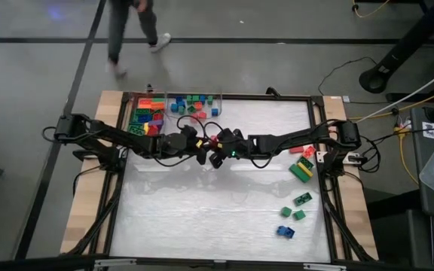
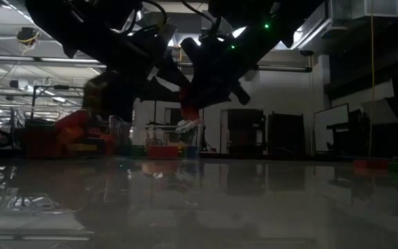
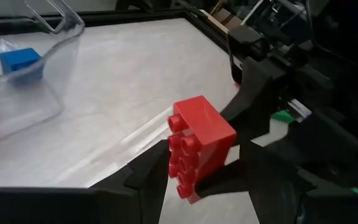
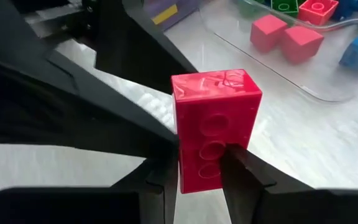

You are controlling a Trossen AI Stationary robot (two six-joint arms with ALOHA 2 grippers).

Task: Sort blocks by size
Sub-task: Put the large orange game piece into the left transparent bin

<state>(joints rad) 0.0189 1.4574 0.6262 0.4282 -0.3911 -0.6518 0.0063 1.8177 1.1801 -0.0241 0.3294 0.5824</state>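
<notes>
One long red brick (image 1: pixel 215 140) hangs in the air over the middle of the table, between my two grippers, which meet there. My left gripper (image 1: pixel 204 148) comes from the table's left and is open around the brick (image 3: pixel 201 146). My right gripper (image 1: pixel 221 148) comes from the table's right and is shut on the same brick (image 4: pixel 213 124). Other bricks lie in two clear bins at the far edge, long ones in the left bin (image 1: pixel 148 114) and short ones in the right bin (image 1: pixel 194 104). Several loose bricks (image 1: pixel 301 169) lie on the table's right side. My left gripper has the red brick between its two open fingers, one by the studded face (image 3: pixel 178 168) and one by the opposite side. The fingers come level from the table's left. The brick is lifted clear of the table. My right gripper pinches the brick's lower end (image 4: pixel 197 177) between its two fingers, with one finger (image 4: pixel 244 174) lying over the hollow underside. The fingers come level from the table's right. The brick stands up from the fingers, clear of the table.
Green bricks (image 1: pixel 302 199), a red one (image 1: pixel 306 150) and a blue one (image 1: pixel 285 232) lie near the right edge. The table's middle and near part are bare white mat (image 1: pixel 202 218). A person (image 1: pixel 134 30) walks beyond the far edge.
</notes>
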